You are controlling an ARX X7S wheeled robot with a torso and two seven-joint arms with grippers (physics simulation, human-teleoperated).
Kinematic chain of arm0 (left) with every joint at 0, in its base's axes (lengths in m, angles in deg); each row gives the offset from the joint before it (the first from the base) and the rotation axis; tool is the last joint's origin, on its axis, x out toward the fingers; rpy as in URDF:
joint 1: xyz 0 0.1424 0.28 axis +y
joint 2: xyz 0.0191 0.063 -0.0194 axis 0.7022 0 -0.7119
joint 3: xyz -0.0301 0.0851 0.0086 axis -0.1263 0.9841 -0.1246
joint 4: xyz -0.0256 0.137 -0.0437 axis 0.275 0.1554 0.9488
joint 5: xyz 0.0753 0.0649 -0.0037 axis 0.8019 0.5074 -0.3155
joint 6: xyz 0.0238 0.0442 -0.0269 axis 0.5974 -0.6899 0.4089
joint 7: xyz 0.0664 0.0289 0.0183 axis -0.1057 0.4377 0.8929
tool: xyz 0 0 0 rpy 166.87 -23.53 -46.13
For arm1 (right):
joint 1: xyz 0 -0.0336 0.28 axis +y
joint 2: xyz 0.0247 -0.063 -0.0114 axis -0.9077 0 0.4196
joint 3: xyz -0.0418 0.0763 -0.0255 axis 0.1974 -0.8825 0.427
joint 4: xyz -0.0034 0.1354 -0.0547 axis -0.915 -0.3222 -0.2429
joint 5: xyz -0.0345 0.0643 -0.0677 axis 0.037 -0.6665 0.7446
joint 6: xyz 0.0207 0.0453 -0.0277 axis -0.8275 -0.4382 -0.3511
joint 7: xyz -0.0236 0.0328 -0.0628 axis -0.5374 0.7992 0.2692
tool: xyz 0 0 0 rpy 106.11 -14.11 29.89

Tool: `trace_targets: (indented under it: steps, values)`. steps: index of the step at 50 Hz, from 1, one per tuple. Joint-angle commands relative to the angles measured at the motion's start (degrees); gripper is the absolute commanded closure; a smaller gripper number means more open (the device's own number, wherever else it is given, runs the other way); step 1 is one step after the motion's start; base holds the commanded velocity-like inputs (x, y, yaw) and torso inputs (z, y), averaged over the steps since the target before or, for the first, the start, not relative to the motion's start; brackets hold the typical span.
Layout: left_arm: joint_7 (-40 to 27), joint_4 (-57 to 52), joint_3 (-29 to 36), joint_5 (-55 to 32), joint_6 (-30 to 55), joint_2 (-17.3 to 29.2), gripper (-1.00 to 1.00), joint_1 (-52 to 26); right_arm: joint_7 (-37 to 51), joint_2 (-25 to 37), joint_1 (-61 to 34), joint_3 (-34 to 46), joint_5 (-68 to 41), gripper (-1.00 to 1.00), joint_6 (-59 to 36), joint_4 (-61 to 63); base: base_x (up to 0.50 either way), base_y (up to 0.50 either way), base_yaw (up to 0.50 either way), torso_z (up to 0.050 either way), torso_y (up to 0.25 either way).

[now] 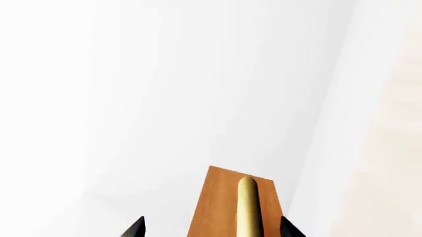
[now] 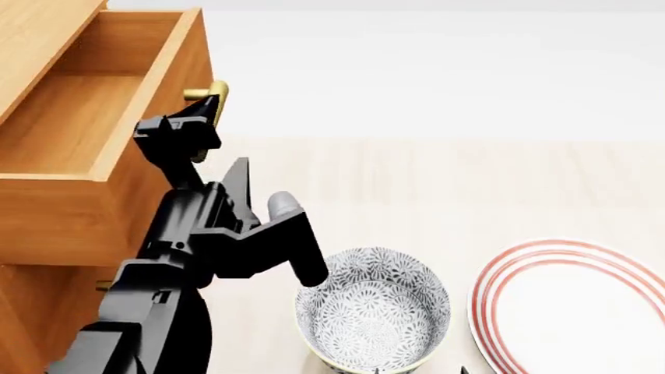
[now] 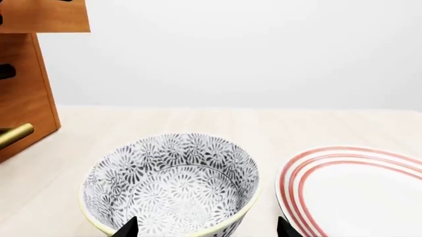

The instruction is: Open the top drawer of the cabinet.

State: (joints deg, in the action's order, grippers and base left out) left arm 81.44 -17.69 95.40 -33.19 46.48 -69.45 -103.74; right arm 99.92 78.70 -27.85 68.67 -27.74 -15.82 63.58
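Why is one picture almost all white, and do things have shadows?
Left wrist view: mostly blank, washed-out white wall, with only the orange-brown wooden top drawer front and its brass bar handle showing. Head view: sharp, evenly lit, hardly any shadow under the grey patterned bowl. Right wrist view: clear, with soft flat light on the red-striped white plate.

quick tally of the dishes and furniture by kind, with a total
bowl: 1
plate: 1
cabinet: 1
Total: 3
The cabinet's top drawer is pulled out, with the left tool at its brass handle.
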Motion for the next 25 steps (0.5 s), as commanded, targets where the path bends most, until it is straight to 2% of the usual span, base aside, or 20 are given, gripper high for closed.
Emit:
trace_targets:
  steps: [1,4,13,25]
  values:
    - [1.0,-11.8,-3.2,-0.2,2.5,-1.5,-1.00,2.4,0.0,0.2,-0.1,0.2,-0.2,-1.00,-0.2,0.1,0.00,0.00,0.00,0.000,0.000]
    - [0.9,-15.2,-3.4,0.4,3.9,-2.1,-1.00,2.9,0.0,0.1,-0.1,0.4,-0.2,-1.00,0.1,-0.2,0.00,0.00,0.00,0.000,0.000]
    - [3.3,-22.6,-11.9,-6.0,5.4,-6.0,-1.00,6.4,-0.1,0.3,0.0,0.7,-0.1,-1.00,0.1,-0.1,0.00,0.00,0.00,0.000,0.000]
    - [5.0,-29.9,-16.9,-8.4,10.5,-9.1,-1.00,3.8,-0.1,0.4,0.0,1.1,-0.1,-1.00,0.3,-0.2,0.00,0.00,0.00,0.000,0.000]
